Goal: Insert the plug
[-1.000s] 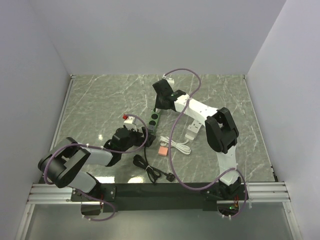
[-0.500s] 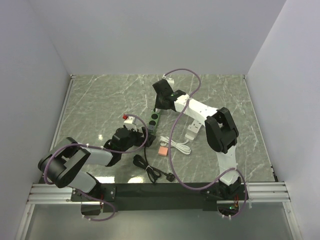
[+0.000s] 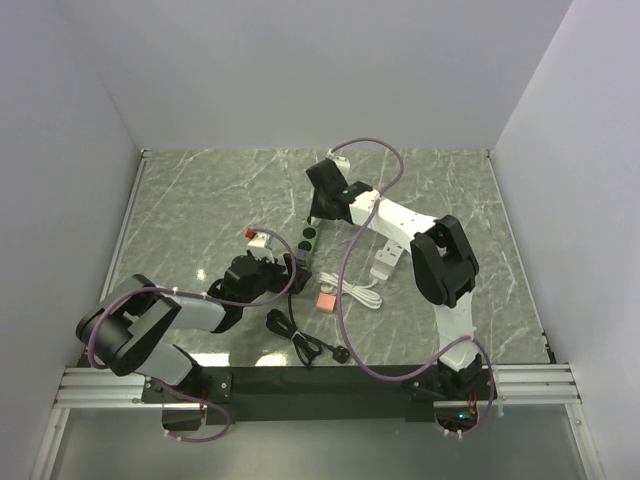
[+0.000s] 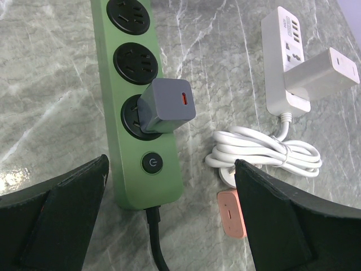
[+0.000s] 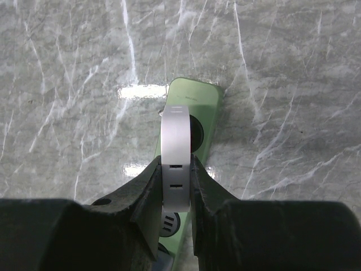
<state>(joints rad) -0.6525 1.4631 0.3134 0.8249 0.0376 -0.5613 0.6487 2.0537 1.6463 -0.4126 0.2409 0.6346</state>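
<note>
A green power strip [image 4: 132,84] lies on the marble table; it also shows in the top view [image 3: 307,244] and the right wrist view [image 5: 200,107]. A grey USB charger [image 4: 166,105] sits in its third socket, just above the power button. My right gripper [image 5: 176,175] is shut on a white plug adapter [image 5: 174,144] and holds it over the strip's far sockets. My left gripper [image 4: 169,226] is open, its fingers [image 4: 56,209] astride the strip's near end and black cord without touching them.
A white power strip [image 4: 285,53] with a white adapter [image 4: 321,70] plugged in lies to the right, its coiled white cable [image 4: 265,155] beside it. A pink charger [image 4: 232,213] lies near my left gripper's right finger. A black cord and plug [image 3: 310,345] lie near the front edge.
</note>
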